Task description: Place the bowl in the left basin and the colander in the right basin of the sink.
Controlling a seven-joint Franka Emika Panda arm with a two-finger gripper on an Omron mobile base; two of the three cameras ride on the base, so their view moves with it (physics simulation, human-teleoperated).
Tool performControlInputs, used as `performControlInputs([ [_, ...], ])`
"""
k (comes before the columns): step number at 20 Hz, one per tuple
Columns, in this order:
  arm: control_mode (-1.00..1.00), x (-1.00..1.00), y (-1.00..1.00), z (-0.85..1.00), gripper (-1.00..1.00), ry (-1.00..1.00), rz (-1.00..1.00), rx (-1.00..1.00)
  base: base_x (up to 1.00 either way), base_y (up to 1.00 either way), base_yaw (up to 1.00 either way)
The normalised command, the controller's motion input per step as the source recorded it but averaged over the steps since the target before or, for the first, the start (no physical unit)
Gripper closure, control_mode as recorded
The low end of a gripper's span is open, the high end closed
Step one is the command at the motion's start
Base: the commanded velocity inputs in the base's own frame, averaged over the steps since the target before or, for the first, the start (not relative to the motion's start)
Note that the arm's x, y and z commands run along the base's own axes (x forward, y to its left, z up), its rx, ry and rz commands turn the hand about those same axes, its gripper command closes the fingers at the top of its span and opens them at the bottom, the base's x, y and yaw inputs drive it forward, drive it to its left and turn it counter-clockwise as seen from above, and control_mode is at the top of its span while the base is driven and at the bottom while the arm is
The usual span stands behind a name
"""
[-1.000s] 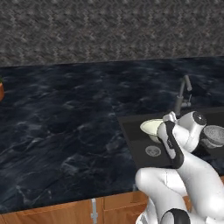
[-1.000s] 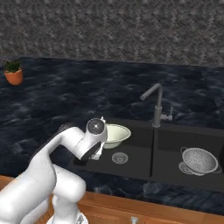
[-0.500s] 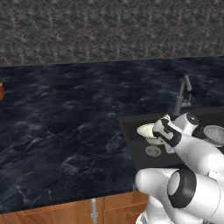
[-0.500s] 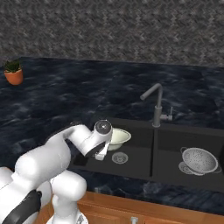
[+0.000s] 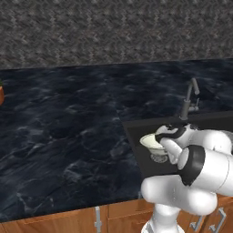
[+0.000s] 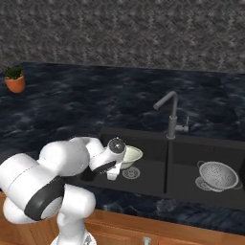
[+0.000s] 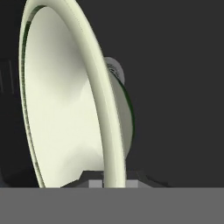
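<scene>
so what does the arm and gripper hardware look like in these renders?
Glossy white rounded arm links with dark grey to black joint bands. White wrist carries a round dark cap with a silver centre. The gripper has small dark fingertips. No cables or markings visible.

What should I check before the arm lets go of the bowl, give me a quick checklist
1. Gripper shut on the bowl's rim: ok, the rim runs down between the fingertips in the hand view.
2. Bowl inside the left basin: ok, it sits low beside the drain.
3. Bowl resting on the basin floor: cannot tell, contact underneath is hidden.
4. Colander already in the right basin: ok, upright on the floor.
5. Faucet clear of the arm: ok, it stands behind the divider, apart from the hand.
</scene>
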Motion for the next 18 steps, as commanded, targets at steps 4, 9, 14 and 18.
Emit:
performControlInputs([
  [4, -1.0, 0.04, 0.0, -0.31, 1.0, 0.07, 0.02, 0.02, 0.0, 0.0, 0.0],
  [9, -1.0, 0.05, 0.0, -0.24, 1.0, 0.1, 0.02, 0.03, 0.0, 0.0, 0.0],
  [14, -1.0, 0.21, 0.0, -0.17, 1.0, -0.01, 0.0, 0.01, 0.0, 0.0, 0.0],
  [18, -1.0, 0.11, -0.03, -0.17, 1.0, -0.09, 0.0, 0.0, 0.0, 0.0, 0.0],
])
